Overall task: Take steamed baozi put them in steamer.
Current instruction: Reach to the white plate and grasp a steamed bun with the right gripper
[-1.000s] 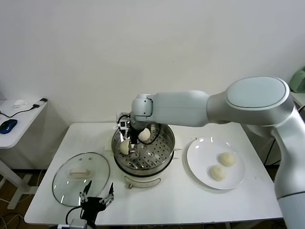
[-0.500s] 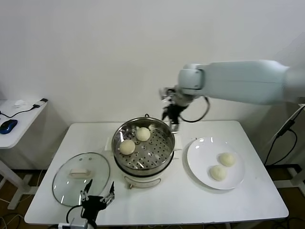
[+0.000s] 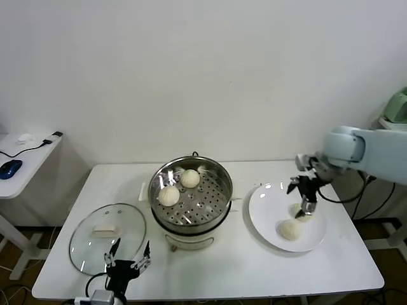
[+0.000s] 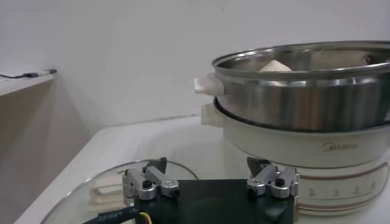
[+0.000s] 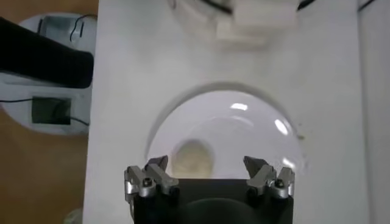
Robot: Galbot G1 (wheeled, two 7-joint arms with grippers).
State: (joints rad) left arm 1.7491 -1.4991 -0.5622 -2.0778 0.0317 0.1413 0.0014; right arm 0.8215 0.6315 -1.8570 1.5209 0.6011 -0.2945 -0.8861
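Baozi point(image 5: 194, 157) under right tool point(image 5: 207, 172), jaws wide

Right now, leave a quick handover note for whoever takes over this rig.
Right hand: open, empty, poised over the white plate just above the farther bun.
Left hand: open, empty, parked low at the table's front edge by the glass lid.
Done: two baozi sit on the perforated tray in the steamer.
Left: two buns on the plate, the nearer one included, to go into the steamer. Lid lies off on the table.
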